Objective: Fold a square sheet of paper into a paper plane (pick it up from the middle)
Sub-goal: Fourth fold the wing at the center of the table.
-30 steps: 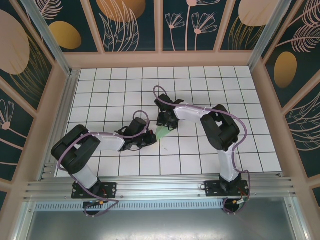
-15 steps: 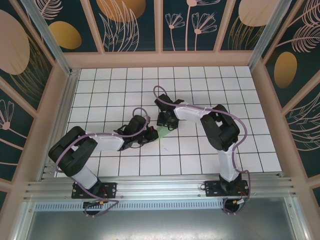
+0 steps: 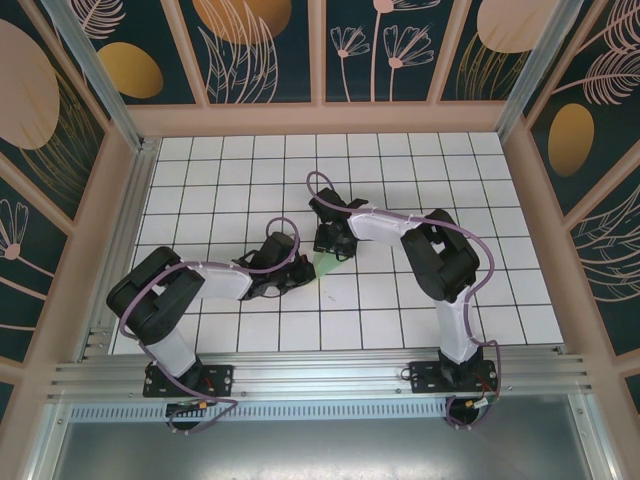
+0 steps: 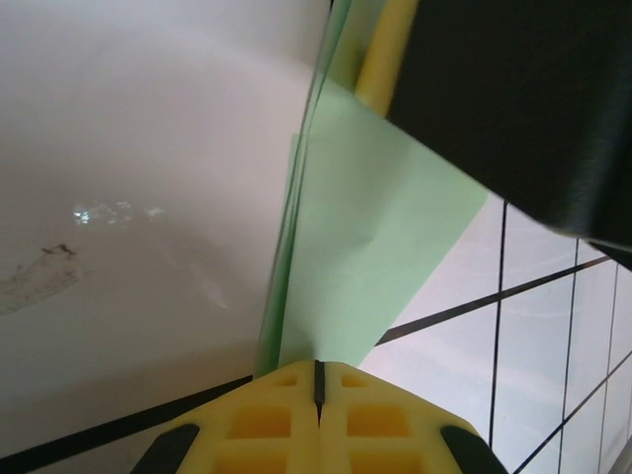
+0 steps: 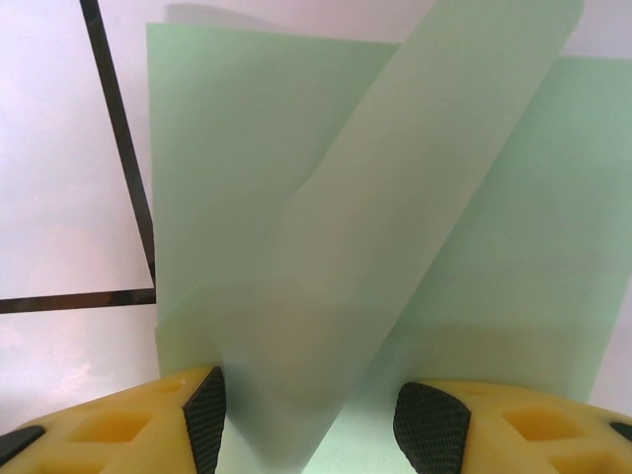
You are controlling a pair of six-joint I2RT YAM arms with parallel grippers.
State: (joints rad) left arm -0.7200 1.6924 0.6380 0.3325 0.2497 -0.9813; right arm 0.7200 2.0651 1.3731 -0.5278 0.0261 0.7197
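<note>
My left hand [image 3: 298, 272]: it sits low over the white table [image 3: 400, 300], a bit left of the middle, and it points to the right.
Left fingers [image 4: 267, 415]: the two yellow tips are pressed tight together. They press on the paper [image 4: 375, 247] from above.
Paper [image 3: 322, 265]: pale green and folded into layers (I can see more than one edge on its left side). It is in the middle of the table, between my two hands.
My right hand [image 3: 330, 245]: it reaches in from the right side, right next to my left hand, over the paper.
Right fingers [image 5: 205, 420]: they are spread apart, one on each side. A long green flap leans across the gap, and they are not squeezing it.
Table: white squares with black lines.
</note>
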